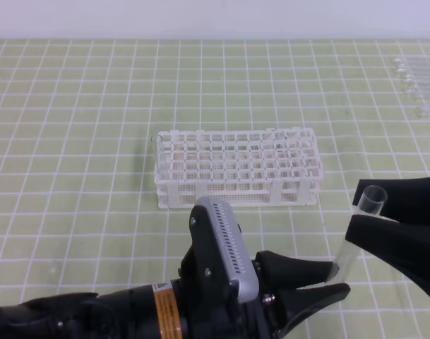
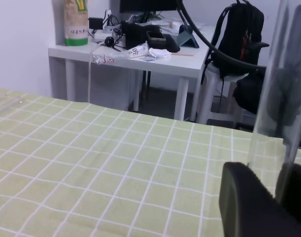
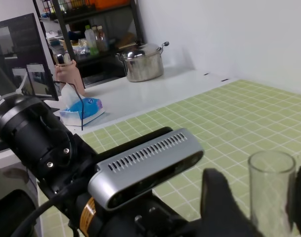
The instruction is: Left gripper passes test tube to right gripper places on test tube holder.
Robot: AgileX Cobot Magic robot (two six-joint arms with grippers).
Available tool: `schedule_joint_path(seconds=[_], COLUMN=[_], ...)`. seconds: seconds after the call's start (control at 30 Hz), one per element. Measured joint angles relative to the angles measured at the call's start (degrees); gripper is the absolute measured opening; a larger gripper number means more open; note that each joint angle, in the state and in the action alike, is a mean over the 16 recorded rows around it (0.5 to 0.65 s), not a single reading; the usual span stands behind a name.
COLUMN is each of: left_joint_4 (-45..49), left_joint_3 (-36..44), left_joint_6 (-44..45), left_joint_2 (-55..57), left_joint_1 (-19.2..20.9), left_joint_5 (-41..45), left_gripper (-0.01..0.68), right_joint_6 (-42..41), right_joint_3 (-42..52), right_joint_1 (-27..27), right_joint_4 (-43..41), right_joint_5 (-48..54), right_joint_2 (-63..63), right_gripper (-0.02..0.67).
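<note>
The test tube (image 1: pixel 357 236) is clear glass and stands nearly upright at the lower right, open rim up. My left gripper (image 1: pixel 339 277) reaches in from the bottom and is shut on its lower end. The left wrist view shows the test tube (image 2: pixel 279 98) rising between the black fingers (image 2: pixel 249 207). My right gripper (image 1: pixel 357 210) comes in from the right edge with one finger on each side of the upper part. In the right wrist view the test tube (image 3: pixel 271 187) sits between the fingers (image 3: pixel 224 207); I cannot tell whether they touch it. The white test tube holder (image 1: pixel 236 169) stands mid-table, behind both grippers.
A row of clear tubes (image 1: pixel 416 81) lies at the far right of the green gridded mat (image 1: pixel 73 141). The left arm's grey ribbed block (image 1: pixel 225 240) rises in front of the holder.
</note>
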Motion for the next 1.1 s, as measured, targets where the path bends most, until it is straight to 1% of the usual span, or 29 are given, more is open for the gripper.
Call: schedule_joint_path(seconds=[0.17, 0.33, 0.53, 0.8, 1.0, 1.1], left_joint_4=[0.0, -0.2, -0.3, -0.5, -0.5, -0.6], left_joint_3=[0.0, 0.0, 0.0, 0.0, 0.0, 0.0], left_joint_6=[0.0, -0.1, -0.2, -0.3, -0.3, -0.3], left_joint_2=[0.0, 0.1, 1.2, 2.8, 3.4, 3.5], left_joint_1=[0.0, 0.0, 0.0, 0.0, 0.0, 0.1], left_joint_5=[0.0, -0.8, -2.7, -6.5, -8.0, -8.1], left_gripper=[0.040, 0.022, 0.040, 0.028, 0.016, 0.022], right_joint_6=[-0.1, -0.4, -1.0, -1.6, -1.7, -1.7], right_joint_3=[0.0, 0.0, 0.0, 0.0, 0.0, 0.0], right_joint_1=[0.0, 0.0, 0.0, 0.0, 0.0, 0.0], right_joint_4=[0.1, 0.1, 0.2, 0.1, 0.1, 0.1], right_joint_5=[0.0, -0.2, -0.6, -1.1, -1.3, -1.3], right_joint_2=[0.0, 0.0, 0.0, 0.0, 0.0, 0.0], right_gripper=[0.246, 0.195, 0.148, 0.125, 0.119, 0.118])
